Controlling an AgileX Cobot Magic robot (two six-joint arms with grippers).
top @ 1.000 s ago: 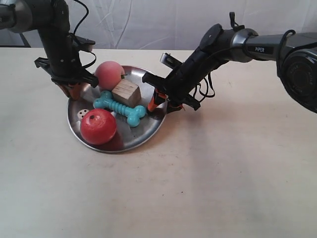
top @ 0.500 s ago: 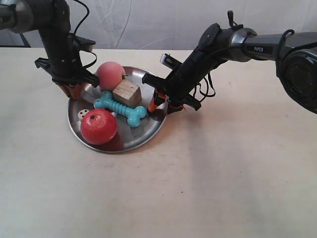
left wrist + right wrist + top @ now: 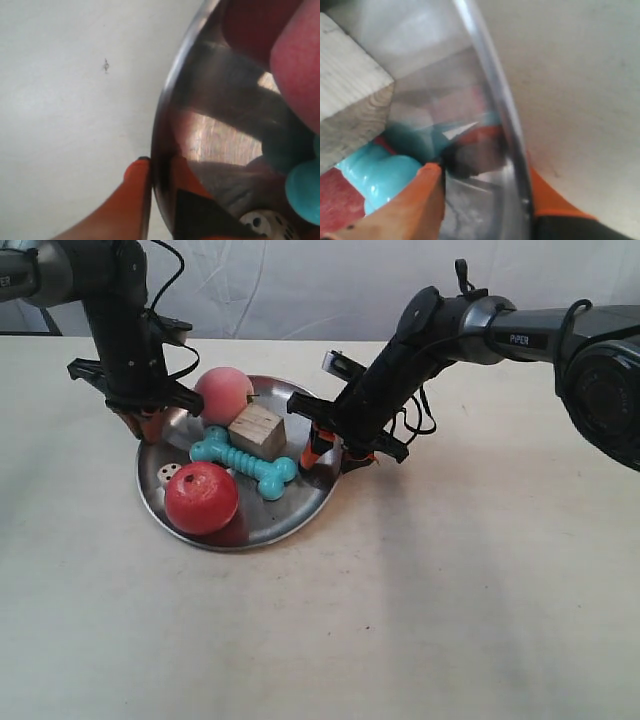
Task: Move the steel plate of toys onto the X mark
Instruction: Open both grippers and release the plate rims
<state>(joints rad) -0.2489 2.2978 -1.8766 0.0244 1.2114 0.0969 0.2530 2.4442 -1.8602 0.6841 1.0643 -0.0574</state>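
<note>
The steel plate [image 3: 297, 518] rests on the table with the toys in it: the red apple [image 3: 201, 498], pink peach [image 3: 224, 393], wooden cube [image 3: 254, 430], turquoise bone [image 3: 243, 462] and die [image 3: 169, 472]. My left gripper [image 3: 161, 169], the arm at the exterior view's left [image 3: 150, 426], is shut on the plate's rim [image 3: 159, 130] close to the die [image 3: 267, 225]. My right gripper [image 3: 482, 172] straddles the opposite rim [image 3: 512, 130] with its jaws apart, one finger [image 3: 422, 200] inside beside the bone [image 3: 385, 175]. No clear X mark shows.
A tiny grey mark [image 3: 105, 65] lies on the pale table outside the rim, too small to tell its shape. Cables hang from the right arm [image 3: 415, 420]. The beige table [image 3: 450, 590] stretches to the front and right.
The plate and its toys have shifted very slightly toward the exterior view's right and front, along with the right gripper. Both grippers stay at the rim.
</note>
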